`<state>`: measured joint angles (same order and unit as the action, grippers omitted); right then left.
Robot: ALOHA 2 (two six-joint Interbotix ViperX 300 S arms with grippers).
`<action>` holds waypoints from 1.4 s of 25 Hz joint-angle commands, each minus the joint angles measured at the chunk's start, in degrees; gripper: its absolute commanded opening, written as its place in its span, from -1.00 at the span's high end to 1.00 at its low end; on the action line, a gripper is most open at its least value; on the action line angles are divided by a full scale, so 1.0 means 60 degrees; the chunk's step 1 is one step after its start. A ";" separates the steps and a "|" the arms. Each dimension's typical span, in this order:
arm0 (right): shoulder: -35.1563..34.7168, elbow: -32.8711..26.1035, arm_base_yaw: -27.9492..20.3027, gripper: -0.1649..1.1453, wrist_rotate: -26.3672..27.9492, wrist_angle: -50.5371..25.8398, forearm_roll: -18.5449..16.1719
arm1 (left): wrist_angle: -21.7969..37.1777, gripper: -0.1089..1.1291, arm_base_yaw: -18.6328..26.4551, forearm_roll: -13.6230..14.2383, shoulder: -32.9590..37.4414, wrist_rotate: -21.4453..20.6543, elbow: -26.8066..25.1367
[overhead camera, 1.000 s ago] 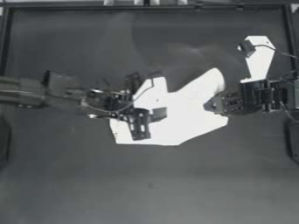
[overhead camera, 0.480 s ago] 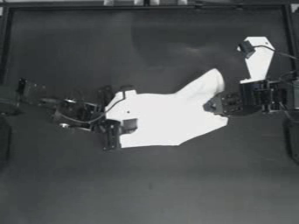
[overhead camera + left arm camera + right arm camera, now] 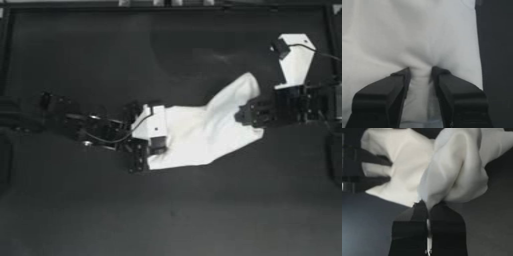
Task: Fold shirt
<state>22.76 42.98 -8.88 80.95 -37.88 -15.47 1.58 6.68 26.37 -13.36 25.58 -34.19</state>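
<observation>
- We see the shirt (image 3: 200, 132) bunched mid-counter (image 3: 174, 215), between both arms.
- Our left pincer (image 3: 421, 72) is narrowly parted — a white fold pinched at the shirt's left edge.
- Our right pincer (image 3: 429, 204) is pressed together on the shirt's right edge.

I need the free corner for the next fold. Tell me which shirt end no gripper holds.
The pointed end of the shirt toward the table's far side. The left gripper pinches the left end and the right gripper the right edge; that tip lies loose.
</observation>
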 commanded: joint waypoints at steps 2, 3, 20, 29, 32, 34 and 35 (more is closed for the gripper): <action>-0.0088 -0.0571 0.0000 0.67 -0.0176 -0.0234 0.0190 | -0.0132 -0.37 -0.0015 0.0029 -0.0337 -0.0029 0.0498; -0.0205 -0.0688 0.0000 0.67 -0.0234 -0.0264 0.0205 | -0.0132 -0.37 -0.0015 0.0044 -0.0366 -0.0044 0.0615; -0.1538 -0.1963 -0.0146 0.67 -0.1479 -0.0571 0.1040 | -0.0117 -0.36 0.0176 0.0146 0.0688 -0.0073 0.0806; -0.1670 -0.2227 0.0000 0.68 -0.1597 -0.0835 0.1230 | 0.0557 -0.37 0.0498 0.0308 0.2402 -0.0059 -0.0073; -0.1948 -0.2549 0.0073 0.67 -0.1655 -0.1099 0.1274 | 0.0688 -0.37 0.0527 0.0278 0.2988 0.0000 -0.0615; -0.2212 -0.2798 0.0088 0.67 -0.1846 -0.1260 0.1377 | 0.0732 -0.37 0.0527 0.0249 0.3281 0.0044 -0.0894; -0.2344 -0.2915 0.0088 0.68 -0.1992 -0.1304 0.1494 | 0.0732 -0.37 0.0542 0.0205 0.3413 0.0059 -0.1025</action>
<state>8.53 27.95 -8.53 69.61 -45.53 -7.12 6.06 9.76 27.86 3.08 25.75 -40.08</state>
